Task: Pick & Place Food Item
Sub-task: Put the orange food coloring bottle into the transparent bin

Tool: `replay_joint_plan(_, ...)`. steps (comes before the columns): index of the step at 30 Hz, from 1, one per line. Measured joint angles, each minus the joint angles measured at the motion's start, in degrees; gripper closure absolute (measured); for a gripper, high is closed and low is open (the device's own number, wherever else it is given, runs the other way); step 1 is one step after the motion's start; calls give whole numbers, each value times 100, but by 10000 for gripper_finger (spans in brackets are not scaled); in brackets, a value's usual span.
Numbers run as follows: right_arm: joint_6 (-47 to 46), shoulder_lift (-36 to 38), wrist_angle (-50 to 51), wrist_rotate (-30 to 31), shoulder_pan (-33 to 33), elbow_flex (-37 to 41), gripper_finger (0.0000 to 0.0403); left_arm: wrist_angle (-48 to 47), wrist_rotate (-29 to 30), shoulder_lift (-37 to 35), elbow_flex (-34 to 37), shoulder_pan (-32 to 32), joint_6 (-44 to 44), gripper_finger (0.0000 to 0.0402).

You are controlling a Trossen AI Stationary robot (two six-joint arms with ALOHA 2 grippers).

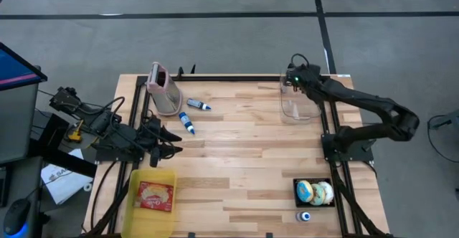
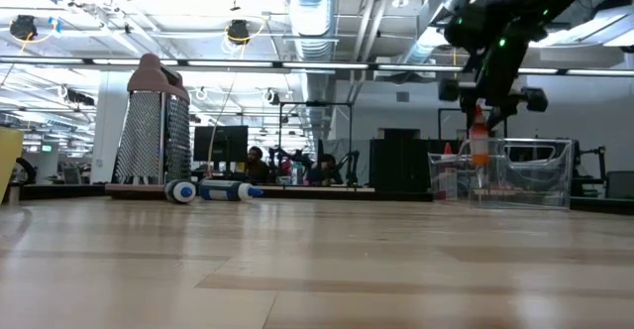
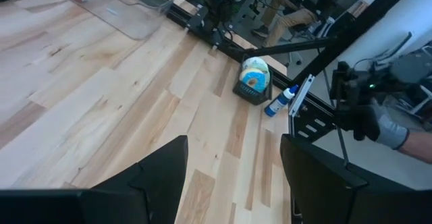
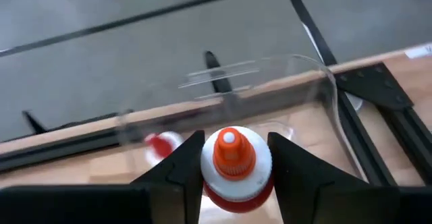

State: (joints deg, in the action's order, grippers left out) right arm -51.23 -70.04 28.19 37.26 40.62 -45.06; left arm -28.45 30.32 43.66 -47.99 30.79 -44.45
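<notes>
Far left of the worktop [image 1: 244, 159], near front edge: yellow tray [image 1: 152, 194] w/ a red-labelled food pack [image 1: 156, 196] lying in it. Just behind the tray, left gripper [image 1: 174, 142] hangs high over the worktop's left side, jaws spread wide w/ nothing between them; left wrist view shows bare wood between its fingers [image 3: 162, 177].

Back-left: metal box grater [image 1: 163, 89] standing upright; low view shows it w/ a pinkish handle on top. Just right of it, two small blue-and-white tubes [image 1: 188, 123] lie on the wood, near each other but apart.

Right of centre, at back edge: clear plastic bin [image 1: 300, 103]. Right gripper [image 1: 292, 81] hangs over the bin's back-left part, jaws partly closed on a red sauce bottle [image 4: 231, 166] w/ white collar and orange nozzle. Right wrist view: one finger on each side of the collar, touching it. Low view: bottle [image 2: 478, 146] upright, inside the bin's outline; can't tell if its base touches the bin floor. A second small red item [image 4: 160, 143] lies in the bin beside it.

Front-right corner: black tray [image 1: 314, 193] holding round frosted pastries [image 1: 315, 192], blue and pale icing. Just in front of that tray, small blue-and-white bottle [image 1: 305, 216] on the wood.
</notes>
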Motion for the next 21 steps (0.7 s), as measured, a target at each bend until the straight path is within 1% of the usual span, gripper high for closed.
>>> replay_joint_plan(3, 5, -341, -202, -287, 290, 0, 274, -2, 73, 0, 0, 0, -83, 169)
replay_joint_plan(6, 9, -598, -527, -433, 470, 2, 274, 2, 137, 0, 0, 0, -156, 169)
replay_joint_plan(11, 1, -927, -1040, -430, 559, 2, 274, 2, 264, 0, 0, 0, -269, 169)
replay_joint_plan(21, -281, -1446, -1081, -431, 542, 2, 274, 26, 273, 0, 0, 0, -426, 169)
